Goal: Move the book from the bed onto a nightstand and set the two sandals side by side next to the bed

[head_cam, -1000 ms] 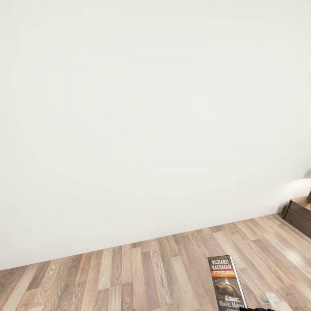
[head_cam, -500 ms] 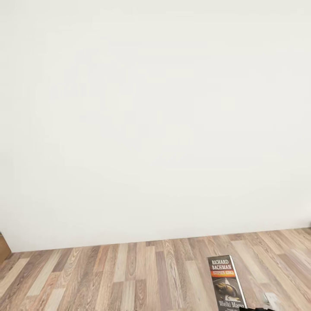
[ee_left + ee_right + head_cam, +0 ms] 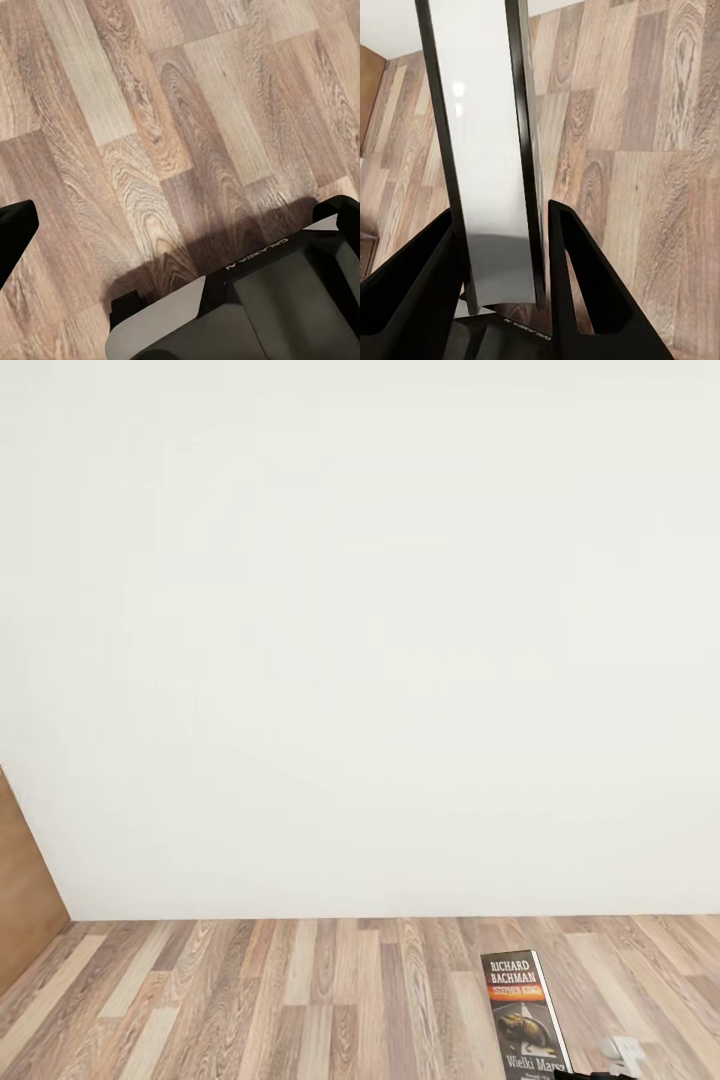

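White wall (image 3: 360, 630) takes up most of head view, w/ wood-plank floor (image 3: 300, 1000) as a strip below it. Brown door (image 3: 25, 880) edge at far left, meeting the floor. Left wrist view looks down on the floor, w/ robot base (image 3: 247, 307) (dark & white, lettering on it) casting a shadow on the planks; left gripper (image 3: 180, 225) fingers apart, one black tip at each side of that view, nothing btwn them. Right gripper (image 3: 502, 255) clamped on the book (image 3: 525, 1015): black fingers press both faces near its lower end. Book held upright off the floor, at lower right of head view, cover facing the camera: "RICHARD BACHMAN" in white, orange band, greyish pic. Right wrist view shows its pale page edge (image 3: 491, 142) btwn dark covers.
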### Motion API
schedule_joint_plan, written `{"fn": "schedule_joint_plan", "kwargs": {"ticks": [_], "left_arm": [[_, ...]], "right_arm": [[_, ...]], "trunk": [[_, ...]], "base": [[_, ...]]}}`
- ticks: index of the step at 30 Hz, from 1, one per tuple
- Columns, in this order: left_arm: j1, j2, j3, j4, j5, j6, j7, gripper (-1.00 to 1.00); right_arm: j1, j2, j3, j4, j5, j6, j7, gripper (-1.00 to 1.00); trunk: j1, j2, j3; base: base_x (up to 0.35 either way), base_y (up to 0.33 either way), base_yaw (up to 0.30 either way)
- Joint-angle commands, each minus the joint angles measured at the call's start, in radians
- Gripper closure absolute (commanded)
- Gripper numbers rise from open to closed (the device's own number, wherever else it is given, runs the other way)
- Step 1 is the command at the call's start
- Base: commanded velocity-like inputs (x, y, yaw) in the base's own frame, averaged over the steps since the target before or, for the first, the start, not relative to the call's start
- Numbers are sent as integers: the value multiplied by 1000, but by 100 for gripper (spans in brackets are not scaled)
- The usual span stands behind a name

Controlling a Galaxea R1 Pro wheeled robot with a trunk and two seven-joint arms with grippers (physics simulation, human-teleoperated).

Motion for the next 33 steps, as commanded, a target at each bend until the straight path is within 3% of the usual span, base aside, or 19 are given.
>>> {"fn": "schedule_joint_plan", "kwargs": {"ticks": [1, 11, 25, 33], "left_arm": [[-1, 0, 8, -1, -10, -3, -3, -100], [-1, 0, 8, -1, -10, -3, -3, -100], [-1, 0, 9, -1, -10, -3, -3, -100], [-1, 0, 10, -2, -10, -3, -3, -100]], "right_arm": [[-1, -1, 6, -1, -10, 6, 2, 100], [-1, -1, 6, -1, -11, 6, 2, 100], [-1, -1, 5, -1, -13, 6, 4, 100], [-1, -1, 6, -1, -12, 6, 4, 100]], "trunk": [[0, -1, -2], [0, -1, -2], [0, -1, -2], [0, -1, -2]], "base": [[0, 0, 107], [0, 0, 156], [2, 0, 8], [266, 0, 0]]}}
